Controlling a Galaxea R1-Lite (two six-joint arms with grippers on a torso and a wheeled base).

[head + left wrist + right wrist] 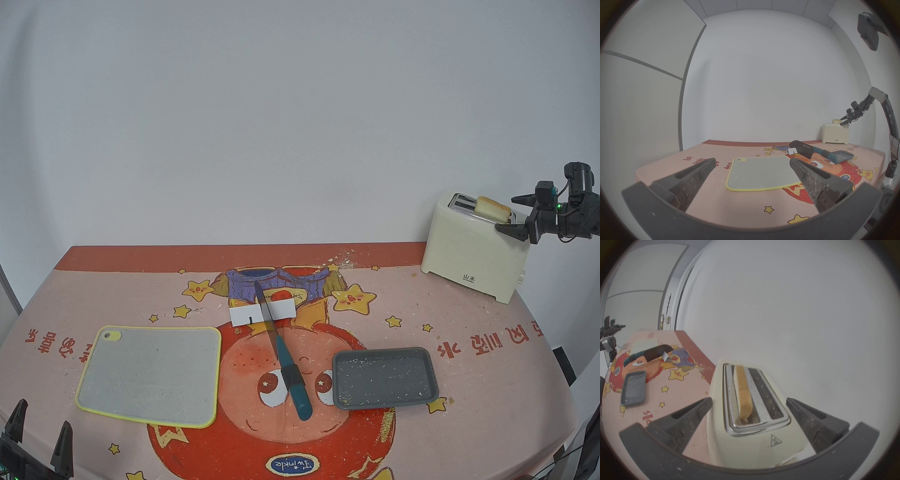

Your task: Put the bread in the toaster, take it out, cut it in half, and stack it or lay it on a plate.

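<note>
The bread [742, 393] stands in the toaster [750, 446] slot just ahead of my right fingers [687, 421], spread wide and empty like my left fingers [818, 184]; lifting out, halving and plating remain.

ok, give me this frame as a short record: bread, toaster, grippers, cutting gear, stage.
bread: upright in one toaster slot, top sticking out
toaster: far right of table
right gripper: open, beside toaster's top
left gripper: open, low at table's near left edge
cutting board: bare, front left
grey tray: front, right of centre
knife: lying between board and tray
stage: bread uncut, in toaster
</note>
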